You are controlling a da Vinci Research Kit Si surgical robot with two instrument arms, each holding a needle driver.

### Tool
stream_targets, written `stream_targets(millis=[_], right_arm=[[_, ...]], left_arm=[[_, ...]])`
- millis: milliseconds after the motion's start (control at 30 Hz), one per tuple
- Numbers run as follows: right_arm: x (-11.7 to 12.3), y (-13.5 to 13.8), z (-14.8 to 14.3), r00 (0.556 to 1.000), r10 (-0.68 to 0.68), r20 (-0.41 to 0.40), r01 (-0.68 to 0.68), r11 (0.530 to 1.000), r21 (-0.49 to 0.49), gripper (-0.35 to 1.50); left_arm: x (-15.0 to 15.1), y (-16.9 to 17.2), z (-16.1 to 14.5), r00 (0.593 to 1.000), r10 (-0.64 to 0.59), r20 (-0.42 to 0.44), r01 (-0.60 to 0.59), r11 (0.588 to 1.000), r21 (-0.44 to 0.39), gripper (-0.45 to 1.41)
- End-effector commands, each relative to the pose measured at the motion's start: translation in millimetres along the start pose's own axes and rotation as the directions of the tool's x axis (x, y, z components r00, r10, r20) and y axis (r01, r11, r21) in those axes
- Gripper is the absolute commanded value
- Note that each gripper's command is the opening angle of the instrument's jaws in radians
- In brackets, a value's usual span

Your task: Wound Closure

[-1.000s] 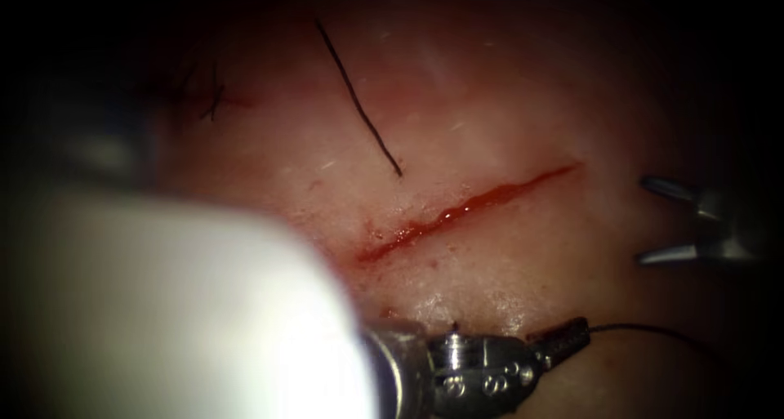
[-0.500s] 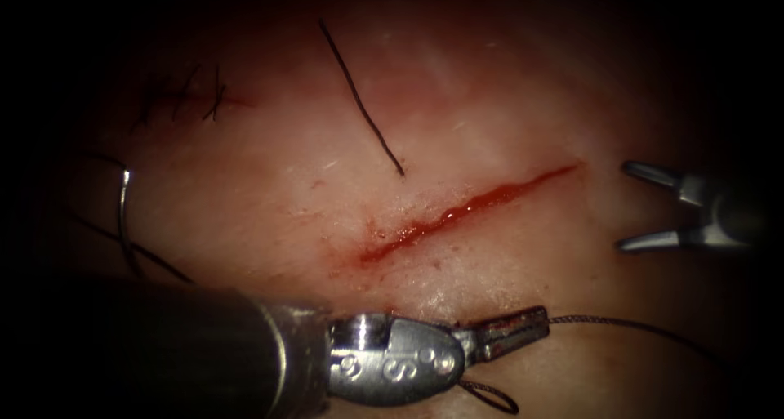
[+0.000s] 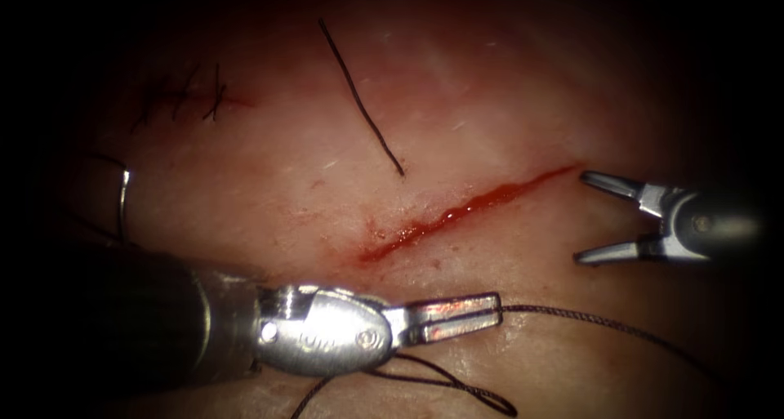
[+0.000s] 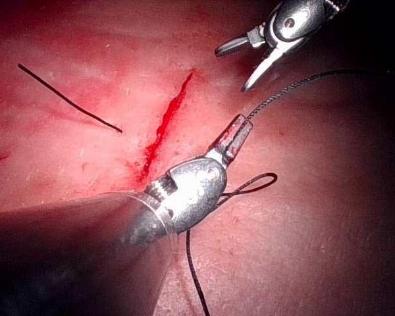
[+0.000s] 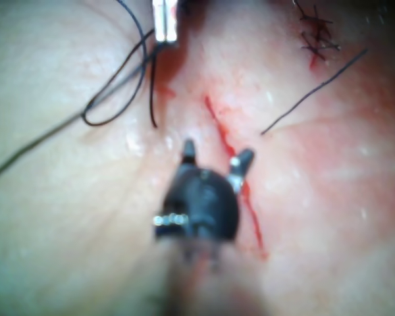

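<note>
Light falls in a pool over the middle of the endoscope view, where the tissue [image 3: 506, 84] lies pale with small wet glints. Outward it fades: deep shadow runs along the rim from 12 to 3 o'clock, and near blackness closes the edge from 7 to 10 o'clock.

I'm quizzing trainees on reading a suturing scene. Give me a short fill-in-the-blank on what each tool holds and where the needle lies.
1. The left tool has its fingers shut on the ____.
2. The right tool, at the cut's right end, holds ____.
3. The needle lies free on the tissue, to the ____ of the cut.

Missing words: thread; nothing; left
</note>
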Motion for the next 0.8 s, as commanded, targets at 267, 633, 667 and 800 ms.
stream_targets(millis=[267,633,667,800], right_arm=[[-0.2,-4.2,4.1,1.000,-0.019,-0.023,0.021,0.996,0.085,1.28],[0.3,-4.8,9.4,1.000,-0.012,-0.017,0.013,0.997,0.076,1.26],[0.2,-4.8,9.9,1.000,-0.012,-0.015,0.014,0.997,0.072,1.26],[-0.3,-5.2,12.1,1.000,0.003,-0.015,-0.002,0.997,0.079,1.08]], left_arm=[[-1.0,0.1,-1.3,0.999,-0.019,-0.039,0.020,0.999,0.039,-0.45],[-1.1,-1.4,-2.8,0.992,-0.045,-0.121,0.059,0.992,0.112,-0.45],[-1.1,-1.4,-2.8,0.991,-0.051,-0.127,0.065,0.991,0.115,-0.45],[-1.1,-1.4,-2.4,0.982,-0.086,-0.166,0.105,0.988,0.114,-0.45]])
